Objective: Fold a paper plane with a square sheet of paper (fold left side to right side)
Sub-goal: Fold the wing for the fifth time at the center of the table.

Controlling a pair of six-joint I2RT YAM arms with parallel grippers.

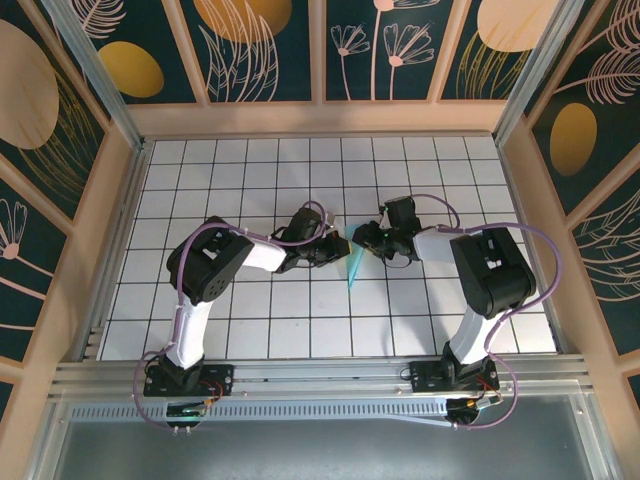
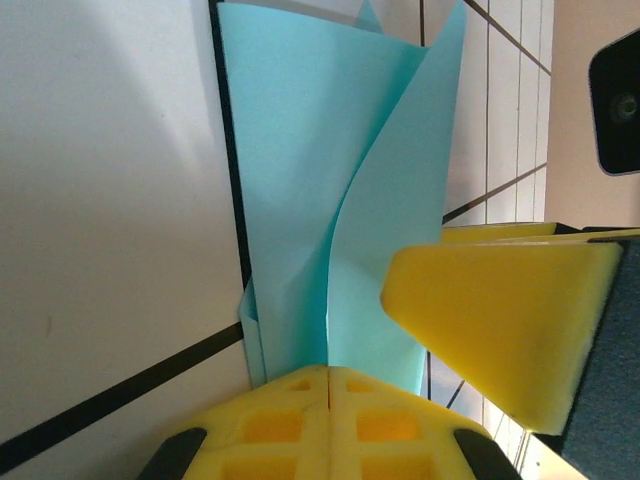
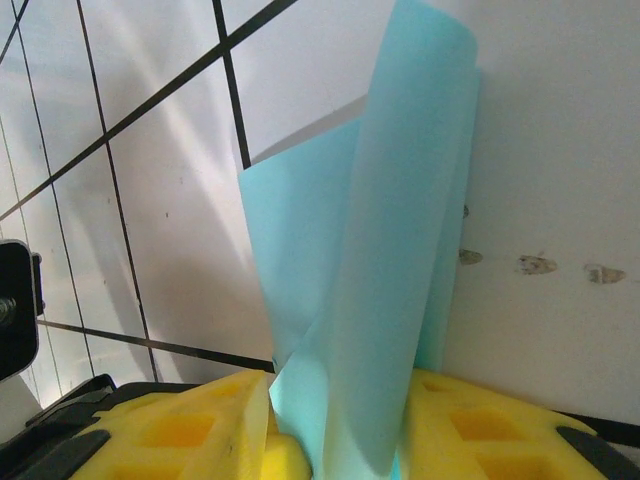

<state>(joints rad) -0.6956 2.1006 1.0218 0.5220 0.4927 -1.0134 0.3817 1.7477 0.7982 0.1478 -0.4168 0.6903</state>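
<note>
The square sheet of paper (image 1: 353, 268) is turquoise and folded over, lying on the white grid table (image 1: 250, 170) between my two grippers at mid-table. In the left wrist view the paper (image 2: 300, 180) extends in two curved layers from the seam of my left gripper (image 2: 328, 372), whose yellow fingers are pressed together on its lower edge. My right gripper (image 3: 340, 440) has the curled paper (image 3: 380, 250) between its yellow fingers (image 3: 200, 425), the jaws still partly open around it. From above, the left gripper (image 1: 338, 250) and right gripper (image 1: 360, 240) nearly touch.
A yellow finger of the right gripper (image 2: 490, 330) sits close beside the paper in the left wrist view. Wooden walls with patterned panels (image 1: 320, 50) ring the table. A metal rail (image 1: 320, 385) runs along the near edge by the arm bases.
</note>
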